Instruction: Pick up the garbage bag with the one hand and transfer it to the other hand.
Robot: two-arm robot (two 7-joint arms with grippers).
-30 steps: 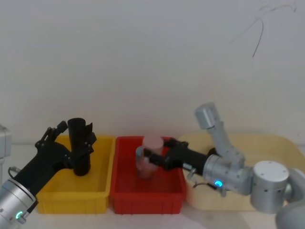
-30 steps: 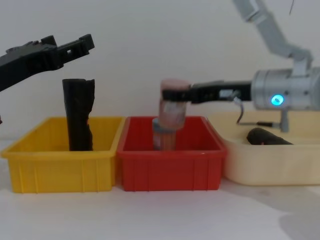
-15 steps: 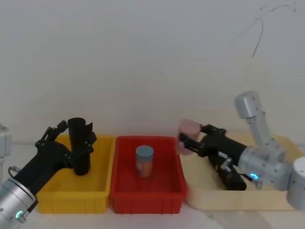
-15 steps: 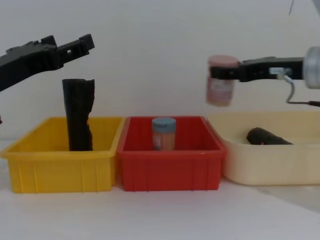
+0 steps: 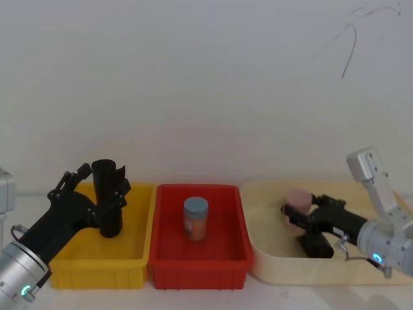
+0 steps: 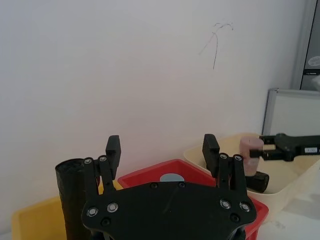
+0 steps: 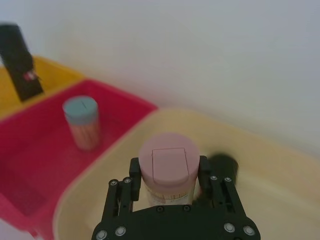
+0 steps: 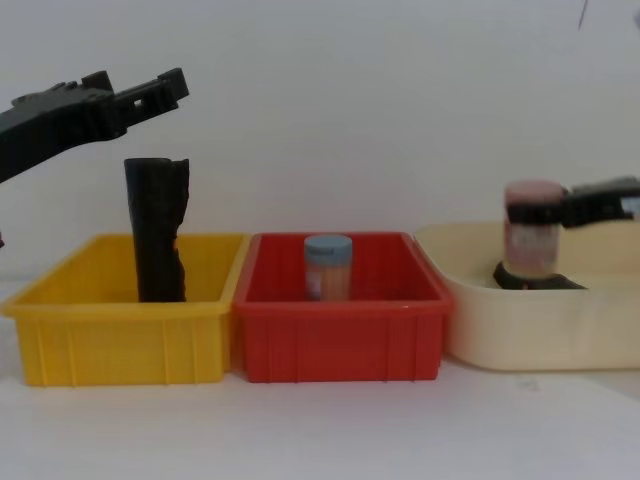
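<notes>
Right end effector (image 7: pixel 171 192) clamped on pink-lidded plastic jar (image 7: pixel 168 167) above cream tub (image 5: pixel 271 271).
Left end effector (image 6: pixel 162 152) spread wide, empty, above black notched roll (image 8: pixel 157 228); behind jar, black cylinder (image 7: pixel 224 169).

The left bin (image 5: pixel 97 271) is yellow, the middle bin (image 5: pixel 199 268) is red, and the tray (image 5: pixel 322 274) on the right is pale cream. The roll (image 5: pixel 106 200) standing in the yellow bin is black (its film is crinkled), and a second black roll (image 5: pixel 315 245) lies in the cream tray. The jar (image 5: pixel 195 218) in the red bin has a blue-grey lid and an orange-pink body. The other jar (image 7: pixel 168 172) has a pink lid. The wall (image 5: pixel 206 84) is white.
</notes>
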